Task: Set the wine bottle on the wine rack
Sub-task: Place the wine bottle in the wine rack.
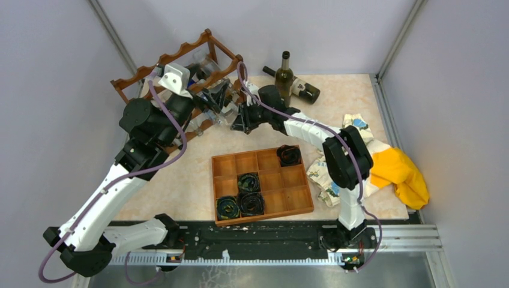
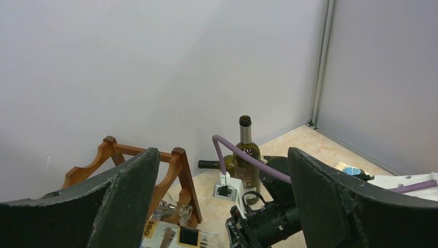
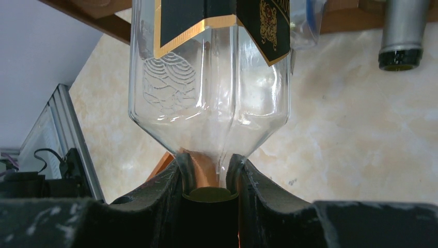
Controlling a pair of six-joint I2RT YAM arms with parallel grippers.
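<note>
Right wrist view: the right claw (image 3: 209, 194) is pinching the thin neck of the clear glass wine bottle with the black-and-gold label (image 3: 206, 77). The dark, rough pads sit snug on both sides. The bottle's smooth shoulders run up to 12 o'clock, where its body meets the dark reddish-brown wooden wine rack with wavy rails (image 3: 111, 26). I can't tell if it's actually resting there. One silvery foil-capped bottle neck (image 3: 403, 31) pokes in at 1 o'clock.

Left wrist view: the left claw (image 2: 223, 170) is spread wide with nothing between its two matte black fingers. Beyond it are two green glass bottles, one upright (image 2: 247, 165) and one lying flat (image 2: 209, 164) beside it.

Top view: the rack sits at 10 o'clock on the beige marble-look table (image 1: 180, 186), with the clear bottle at its front. The flat orange-brown gridded wooden tray (image 1: 213, 180) at 6 o'clock holds four black rolled coils (image 1: 251, 204). At 3 o'clock there are two crumpled cloths, one patterned (image 1: 327, 180) and one yellow (image 1: 405, 177).
</note>
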